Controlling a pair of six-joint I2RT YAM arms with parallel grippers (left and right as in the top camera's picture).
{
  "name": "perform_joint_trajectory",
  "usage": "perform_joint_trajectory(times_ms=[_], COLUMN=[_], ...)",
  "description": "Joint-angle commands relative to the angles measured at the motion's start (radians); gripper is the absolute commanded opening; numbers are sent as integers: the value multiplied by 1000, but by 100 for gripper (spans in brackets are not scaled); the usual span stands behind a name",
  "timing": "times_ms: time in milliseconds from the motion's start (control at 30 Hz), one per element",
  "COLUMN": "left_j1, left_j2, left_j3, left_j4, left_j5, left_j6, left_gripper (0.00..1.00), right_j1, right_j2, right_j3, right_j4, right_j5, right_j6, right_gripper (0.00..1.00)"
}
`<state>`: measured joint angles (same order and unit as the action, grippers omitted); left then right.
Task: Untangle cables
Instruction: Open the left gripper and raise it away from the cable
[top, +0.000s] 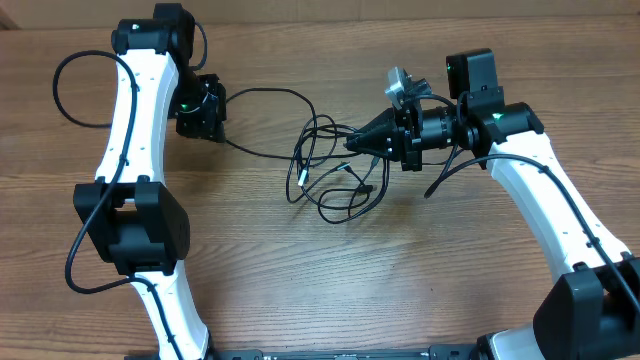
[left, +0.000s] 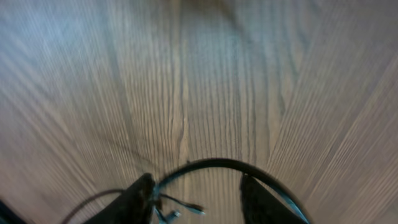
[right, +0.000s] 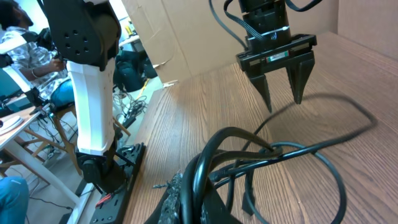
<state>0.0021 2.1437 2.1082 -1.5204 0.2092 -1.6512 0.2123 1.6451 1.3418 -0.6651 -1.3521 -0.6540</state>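
Note:
The cables (top: 330, 170) are thin black cords hanging as a loose tangle of loops above the wooden table, mid-centre. One strand runs left to my left gripper (top: 208, 128). That gripper is open and points down at the table. In the left wrist view its fingers (left: 199, 190) stand apart, with a cord (left: 217, 164) arching across the tips and small plug ends between them. My right gripper (top: 353, 143) is shut on several cords at the tangle's right side. In the right wrist view (right: 217, 190) the cords (right: 280, 152) fan out from it toward the left gripper (right: 283, 99).
The white left arm and its base (right: 93, 93) stand at the table's edge. Cardboard panels (right: 186, 37) rise behind the table. A person (right: 15, 37) sits at a desk beyond it. Thicker black wires run along both arms.

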Motion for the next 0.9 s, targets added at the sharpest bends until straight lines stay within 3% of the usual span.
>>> perform_joint_trajectory(times_ms=[0,233,267,300,333,400,533,633,667,700,767,833,867], left_j1=[11,11,11,11,11,10,9,9,9,9,8,6,2], left_j2=[-1,-1,-1,-1,-1,-1,-1,-1,-1,-1,-1,-1,-1], left_j3=[14,14,14,14,14,14,14,14,14,14,14,14,14], left_j4=[-41,-114,-114,-114,-114,-113,-113,-114,-114,-113,-84,-19,21], left_j5=[85,177,177,176,173,157,58,2,-5,-7,-5,3,12], left_j6=[-200,-290,-290,-289,-282,-256,-121,-16,22,135,313,544,767], left_gripper=[49,49,62,92,97,93,100,100,100,100,92,92,99], right_j1=[2,2,2,2,2,2,2,2,2,2,2,2,2], right_j2=[-11,-11,-11,-11,-11,-11,-11,-11,-11,-11,-11,-11,-11], right_j3=[7,7,7,7,7,7,7,7,7,7,7,7,7], right_j4=[5,5,5,5,5,5,5,5,5,5,5,5,6], right_j5=[-36,-36,-36,-36,-36,-36,-36,-36,-36,-36,-36,-36,-36], right_j6=[-2,-2,-2,-2,-2,-3,-2,-2,-2,-2,-2,-2,-3], right_gripper=[4,4,4,4,4,4,4,4,4,4,4,4,4])
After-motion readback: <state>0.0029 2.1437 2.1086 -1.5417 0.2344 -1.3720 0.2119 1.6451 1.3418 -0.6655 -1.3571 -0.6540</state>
